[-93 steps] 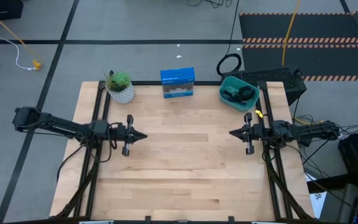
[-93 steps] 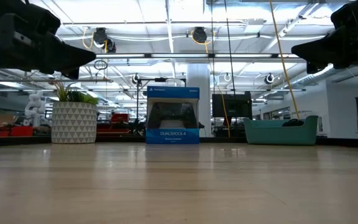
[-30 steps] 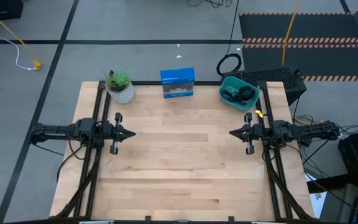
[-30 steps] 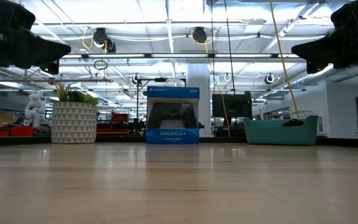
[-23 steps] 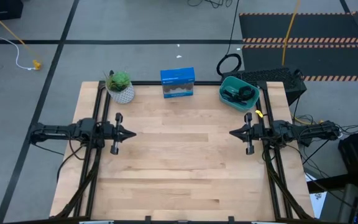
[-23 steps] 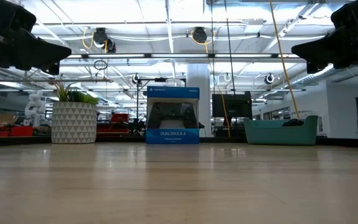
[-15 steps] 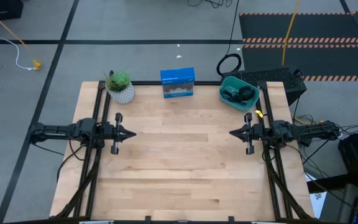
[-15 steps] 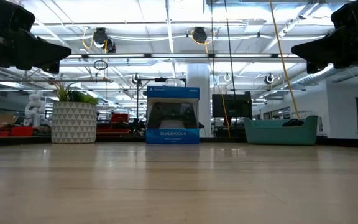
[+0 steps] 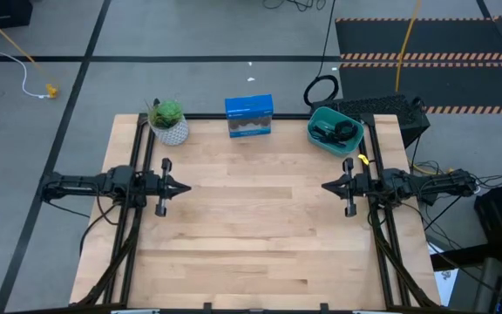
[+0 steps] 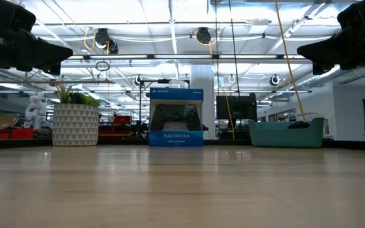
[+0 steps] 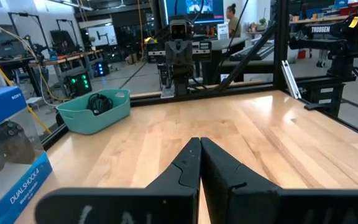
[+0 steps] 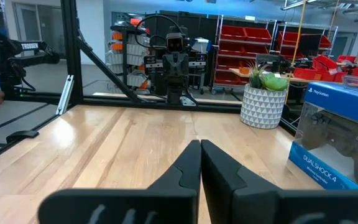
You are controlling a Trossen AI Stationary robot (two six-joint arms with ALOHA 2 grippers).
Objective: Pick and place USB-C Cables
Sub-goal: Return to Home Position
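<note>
USB-C cables sit in the green bin at the far right corner of my wooden table. From above they're just a dark tangle, so I honestly can't pick out which coil is which. From the low cam only a little bit of black pokes up over the bin's rim. My left gripper hangs over the left side of the table, pointing in toward the middle. My right gripper mirrors it over the right side, a bit nearer than the bin, so the two face each other and are well apart. Both are holding nothing. In the left wrist cam my fingers are pressed together tip to tip with nothing in between, and it's the same deal in the right wrist cam. Along the far edge there's also the potted plant in its white patterned pot at the left, and the blue DualShock 4 box standing in the middle. The big black cable loop lies on the floor just beyond the bin, off the table.
</note>
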